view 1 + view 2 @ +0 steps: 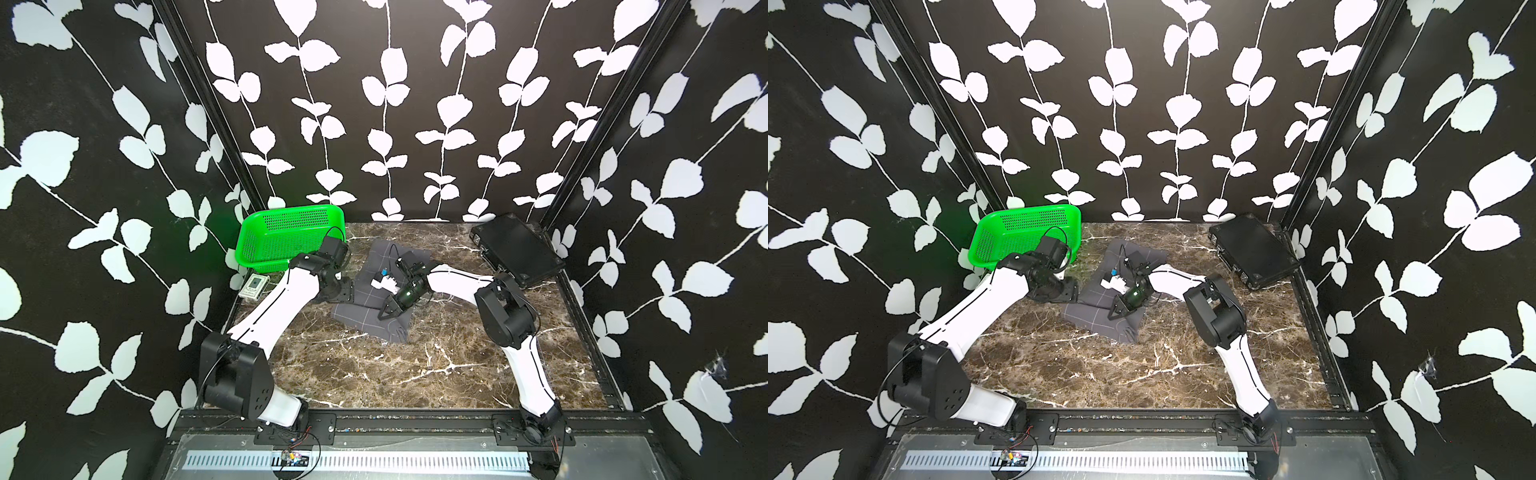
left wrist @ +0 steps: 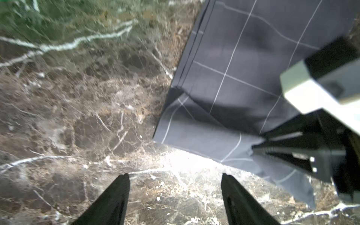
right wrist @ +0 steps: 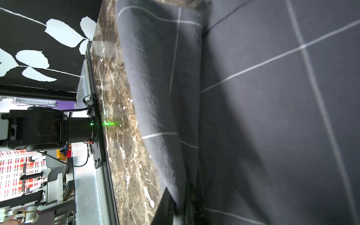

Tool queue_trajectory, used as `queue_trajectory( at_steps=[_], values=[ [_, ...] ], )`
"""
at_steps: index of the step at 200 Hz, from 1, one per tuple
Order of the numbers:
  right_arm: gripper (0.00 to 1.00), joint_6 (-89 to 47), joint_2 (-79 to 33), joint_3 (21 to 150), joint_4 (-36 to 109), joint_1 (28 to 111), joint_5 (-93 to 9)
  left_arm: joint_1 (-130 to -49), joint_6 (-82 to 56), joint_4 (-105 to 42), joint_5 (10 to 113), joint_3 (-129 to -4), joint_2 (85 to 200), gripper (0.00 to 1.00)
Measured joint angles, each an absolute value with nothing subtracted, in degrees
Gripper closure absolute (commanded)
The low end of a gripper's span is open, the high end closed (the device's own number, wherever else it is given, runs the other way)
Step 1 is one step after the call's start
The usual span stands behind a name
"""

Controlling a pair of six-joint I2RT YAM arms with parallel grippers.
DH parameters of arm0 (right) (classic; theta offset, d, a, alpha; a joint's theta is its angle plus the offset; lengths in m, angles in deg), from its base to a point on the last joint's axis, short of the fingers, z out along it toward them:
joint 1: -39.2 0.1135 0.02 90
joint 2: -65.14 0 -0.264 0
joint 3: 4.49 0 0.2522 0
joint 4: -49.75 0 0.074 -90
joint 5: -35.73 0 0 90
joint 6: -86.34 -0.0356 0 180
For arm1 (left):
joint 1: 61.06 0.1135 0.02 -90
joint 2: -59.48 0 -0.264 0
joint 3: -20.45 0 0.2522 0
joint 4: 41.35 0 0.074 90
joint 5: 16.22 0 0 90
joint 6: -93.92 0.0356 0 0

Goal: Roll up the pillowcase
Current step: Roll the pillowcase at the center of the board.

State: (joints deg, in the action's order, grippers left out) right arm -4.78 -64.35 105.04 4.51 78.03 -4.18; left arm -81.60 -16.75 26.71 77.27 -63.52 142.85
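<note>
The pillowcase [image 1: 365,320], dark grey with thin white grid lines, lies rumpled and partly folded over itself at the middle of the marble table [image 1: 415,365]. My right gripper [image 1: 380,316] reaches across it from the right, shut on a raised fold of the cloth near its front part. The right wrist view shows that fold [image 3: 159,87] curling up beside the flat cloth [image 3: 272,116]. My left gripper [image 2: 174,177] is open over bare marble just left of the pillowcase [image 2: 243,68], nothing between its fingers [image 2: 120,194]. The left wrist view also shows the right gripper [image 2: 255,146] pinching the cloth edge.
A green perforated basket [image 1: 286,237] stands at the back left, right behind the left wrist. A small card box [image 1: 254,284] lies by the left wall. A rigid flat black case [image 1: 515,249] sits at the back right. Patterned walls enclose three sides.
</note>
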Motion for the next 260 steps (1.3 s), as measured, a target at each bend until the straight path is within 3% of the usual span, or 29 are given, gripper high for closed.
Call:
queue_trajectory(
  at_steps=[48, 120, 179, 216, 260],
  values=[
    [0.80, -6.09, -65.34, 105.06, 7.04, 75.69, -5.04, -82.32, -19.11, 27.15, 74.97, -57.05, 141.06, 0.26],
    [0.87, -6.60, -65.34, 105.06, 9.38, 73.09, -7.94, -83.80, -19.22, 24.90, 74.25, -57.58, 148.10, 0.26],
    [0.67, -6.93, -64.42, 102.92, 10.41, 72.81, -7.22, -83.80, -16.79, 23.19, 75.96, -62.10, 156.19, 0.28],
    [0.56, -9.44, -58.15, 95.70, 13.73, 74.12, -8.93, -83.80, -15.83, 22.67, 76.22, -62.63, 158.59, 0.28],
    [0.50, -12.06, -48.88, 90.41, 19.50, 78.19, -13.10, -83.80, -15.33, 22.23, 76.22, -62.72, 158.90, 0.28]
  ],
)
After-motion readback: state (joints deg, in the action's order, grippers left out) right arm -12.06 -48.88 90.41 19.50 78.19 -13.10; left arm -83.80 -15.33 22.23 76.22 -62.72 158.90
